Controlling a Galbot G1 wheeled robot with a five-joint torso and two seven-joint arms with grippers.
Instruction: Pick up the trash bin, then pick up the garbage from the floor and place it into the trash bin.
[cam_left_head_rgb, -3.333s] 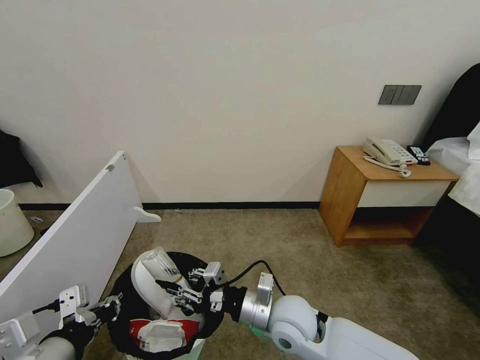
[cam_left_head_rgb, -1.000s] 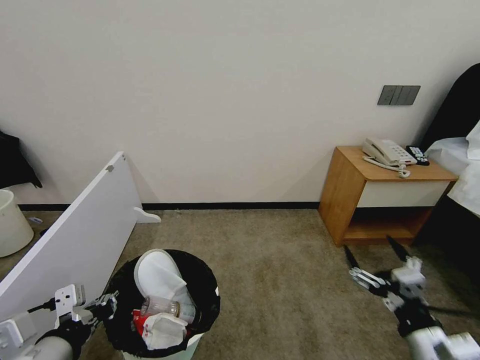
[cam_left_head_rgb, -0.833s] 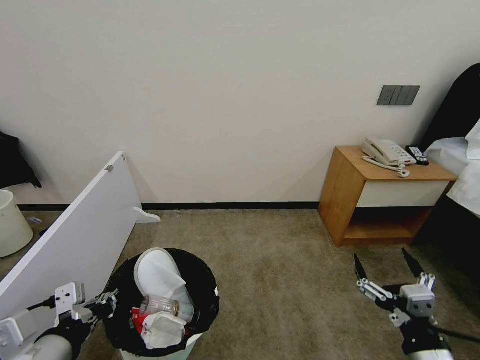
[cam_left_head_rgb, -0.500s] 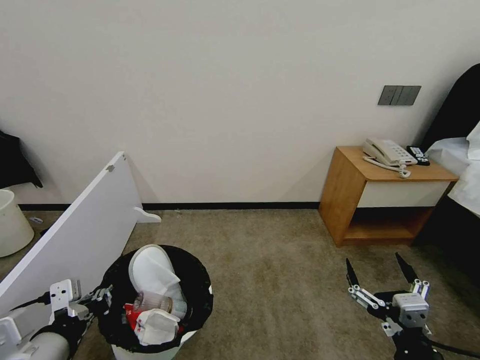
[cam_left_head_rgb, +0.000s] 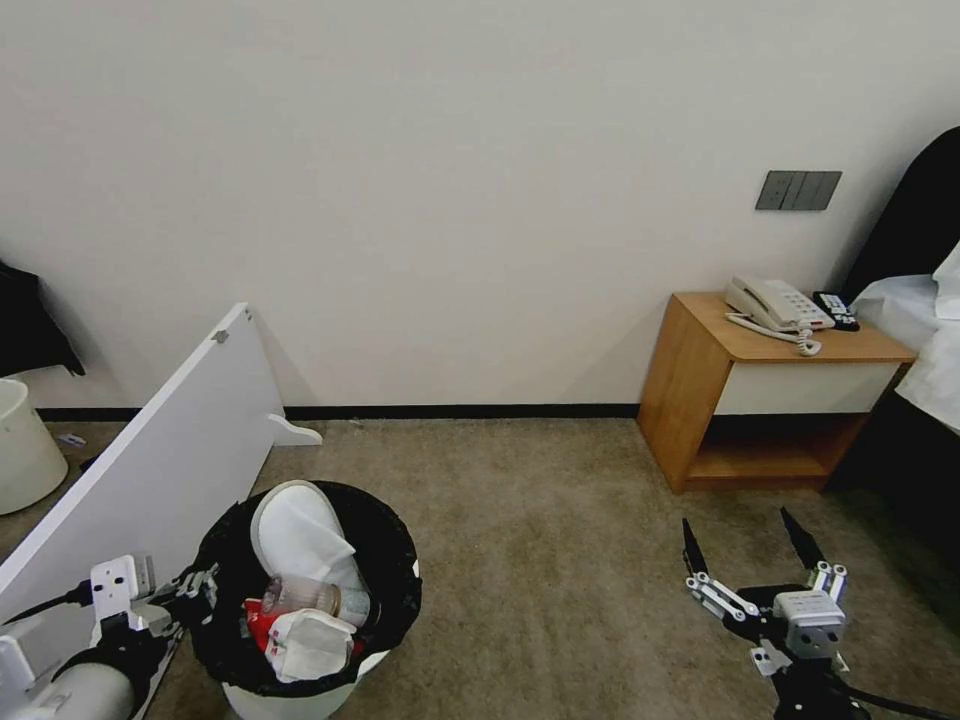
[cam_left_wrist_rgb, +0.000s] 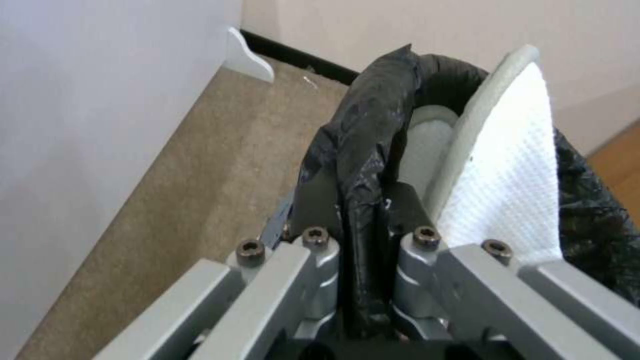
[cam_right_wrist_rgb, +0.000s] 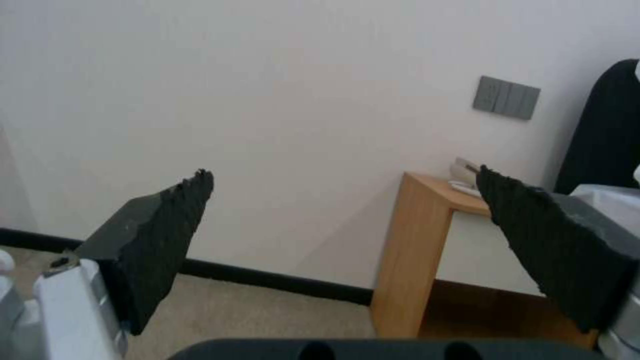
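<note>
The trash bin (cam_left_head_rgb: 390, 560), white with a black bag over its rim, hangs at the lower left. My left gripper (cam_left_head_rgb: 195, 590) is shut on its black-lined rim (cam_left_wrist_rgb: 363, 165). Garbage fills the bin: a white slipper (cam_left_head_rgb: 295, 535) standing on end, a clear bottle (cam_left_head_rgb: 305, 597), and a red-white packet (cam_left_head_rgb: 300, 640). The slipper (cam_left_wrist_rgb: 507, 180) shows close beside the clamped rim in the left wrist view. My right gripper (cam_left_head_rgb: 742, 545) is open and empty at the lower right, fingers pointing up, over bare carpet. In its wrist view the two black fingers (cam_right_wrist_rgb: 163, 225) stand wide apart.
A white board (cam_left_head_rgb: 150, 470) leans just left of the bin. A pale bucket (cam_left_head_rgb: 25, 455) stands at the far left. A wooden nightstand (cam_left_head_rgb: 760, 395) with a phone (cam_left_head_rgb: 775, 305) sits at the right by a bed edge. Open carpet (cam_left_head_rgb: 540, 530) lies between.
My right gripper let the bottle go into the bin, pulled away to the lower right and now sits open. The bin, held by the left gripper, shifted slightly left and up.
</note>
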